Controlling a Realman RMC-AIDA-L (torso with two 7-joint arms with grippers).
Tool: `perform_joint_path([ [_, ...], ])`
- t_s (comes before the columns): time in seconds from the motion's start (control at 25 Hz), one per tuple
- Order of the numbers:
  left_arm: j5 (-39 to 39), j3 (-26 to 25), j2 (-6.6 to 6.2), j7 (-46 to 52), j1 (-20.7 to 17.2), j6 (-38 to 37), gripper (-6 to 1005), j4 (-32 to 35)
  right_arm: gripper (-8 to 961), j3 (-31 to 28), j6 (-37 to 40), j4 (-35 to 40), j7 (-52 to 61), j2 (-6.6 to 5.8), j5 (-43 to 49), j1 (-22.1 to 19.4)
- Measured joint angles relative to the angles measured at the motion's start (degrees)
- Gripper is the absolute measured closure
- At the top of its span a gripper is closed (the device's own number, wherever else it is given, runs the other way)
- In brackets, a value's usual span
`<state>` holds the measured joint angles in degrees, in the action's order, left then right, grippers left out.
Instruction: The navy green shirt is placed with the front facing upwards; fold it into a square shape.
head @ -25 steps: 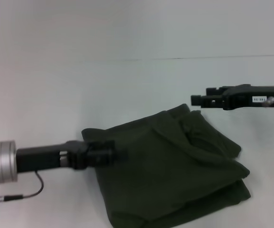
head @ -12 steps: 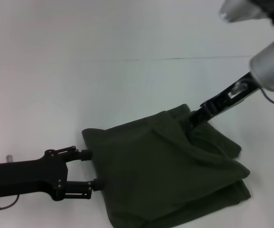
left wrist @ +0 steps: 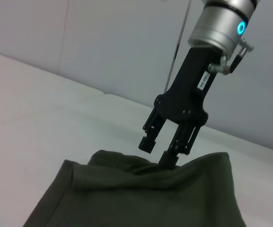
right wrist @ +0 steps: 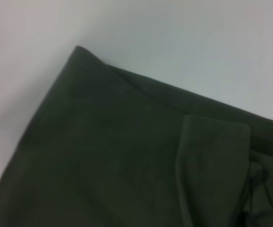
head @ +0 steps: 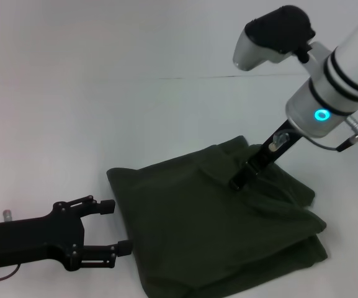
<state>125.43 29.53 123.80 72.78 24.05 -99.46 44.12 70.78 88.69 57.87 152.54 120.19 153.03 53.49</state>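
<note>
The navy green shirt [head: 216, 239] lies folded into a rough rectangle on the white table, plain green side up, with rumpled folds along its right and far edges. My left gripper [head: 116, 226] is open just off the shirt's left edge, not touching it. My right gripper [head: 237, 182] points steeply down onto the far fold. In the left wrist view the right gripper [left wrist: 157, 152] is open, with both fingertips just above the shirt. The right wrist view shows only a corner of the shirt [right wrist: 117, 151] and a fold.
The white table [head: 73, 124] spreads around the shirt, and its far edge [head: 228, 77] meets a pale wall. The right arm's silver housing [head: 327, 99] with a blue light hangs above the shirt's far right side.
The right arm has swung from level beside the shirt to pointing down onto its far fold. The left gripper has drawn back off the shirt's left edge.
</note>
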Motion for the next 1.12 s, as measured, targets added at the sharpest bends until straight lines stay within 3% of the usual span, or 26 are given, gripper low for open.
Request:
perform_joint_path([
  [0.24,0.1,0.0,0.04,-0.2,-0.3,0.2,68,0.1,232,3.4,-5.7,-4.6,0.0,0.00,0.0,0.5],
  [0.6,-0.1,0.0,0.03,-0.6,-0.3,0.3,69,-0.2,258,5.6,-7.7,-5.4,0.6,0.12,-0.1,0.8],
  [1.04,0.0,0.0,0.03,-1.0,-0.3,0.3,71,-0.4,745,7.5,-8.0,-7.8,0.6,0.12,-1.6,1.3],
  [1.12,0.0,0.0,0.03,-1.0,-0.3,0.2,71,-0.4,755,7.8,-8.0,-7.8,0.7,0.12,-1.6,1.4],
])
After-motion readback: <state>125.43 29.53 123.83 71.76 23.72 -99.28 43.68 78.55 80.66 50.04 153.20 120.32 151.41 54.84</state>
